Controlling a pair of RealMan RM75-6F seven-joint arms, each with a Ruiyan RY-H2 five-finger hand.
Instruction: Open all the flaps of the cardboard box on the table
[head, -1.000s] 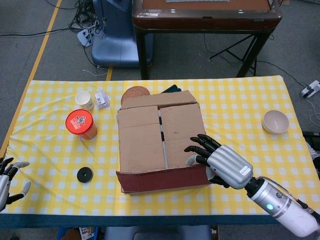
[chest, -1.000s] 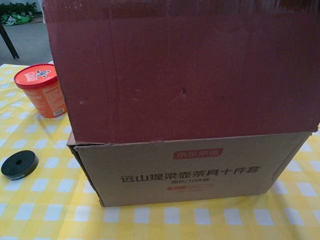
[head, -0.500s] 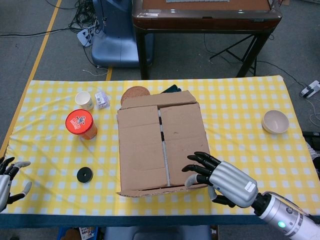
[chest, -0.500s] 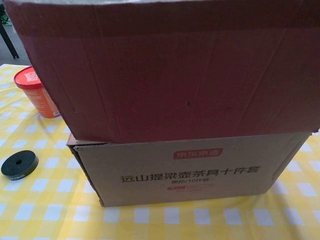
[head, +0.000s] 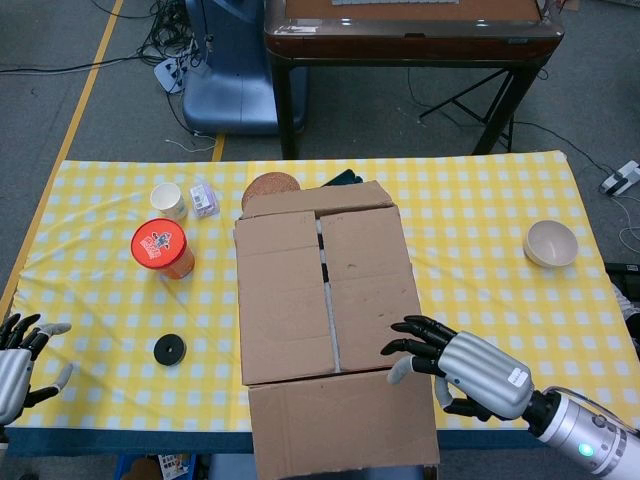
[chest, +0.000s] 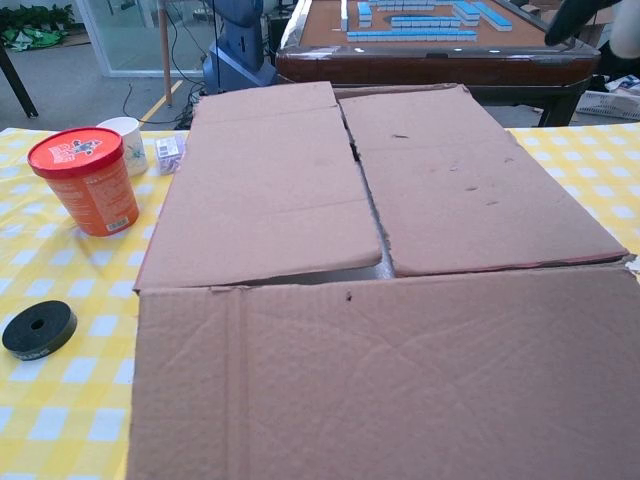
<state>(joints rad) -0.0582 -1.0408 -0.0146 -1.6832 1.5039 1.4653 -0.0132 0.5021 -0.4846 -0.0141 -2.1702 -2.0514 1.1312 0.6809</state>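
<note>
The cardboard box (head: 325, 290) stands mid-table. Its near flap (head: 342, 428) lies folded outward past the table's front edge, and it fills the foreground of the chest view as the near flap (chest: 390, 385). The two long flaps, left (head: 285, 300) and right (head: 368, 285), lie flat and closed over the top with a narrow seam between them. The far flap (head: 315, 198) sits tilted at the back edge. My right hand (head: 462, 370) hovers beside the near flap's right corner with fingers spread, holding nothing. My left hand (head: 15, 365) stays at the table's near-left edge, fingers apart and empty.
Left of the box stand a red tub (head: 162, 248), a white cup (head: 168, 200), a small clear box (head: 204, 198) and a black roll (head: 169, 349). A cork disc (head: 271, 186) lies behind the box. A beige bowl (head: 551, 243) sits far right.
The near flap swung from upright down toward me until it lies flat outward. My right hand let it go and drew back toward the front edge. The left hand barely moved.
</note>
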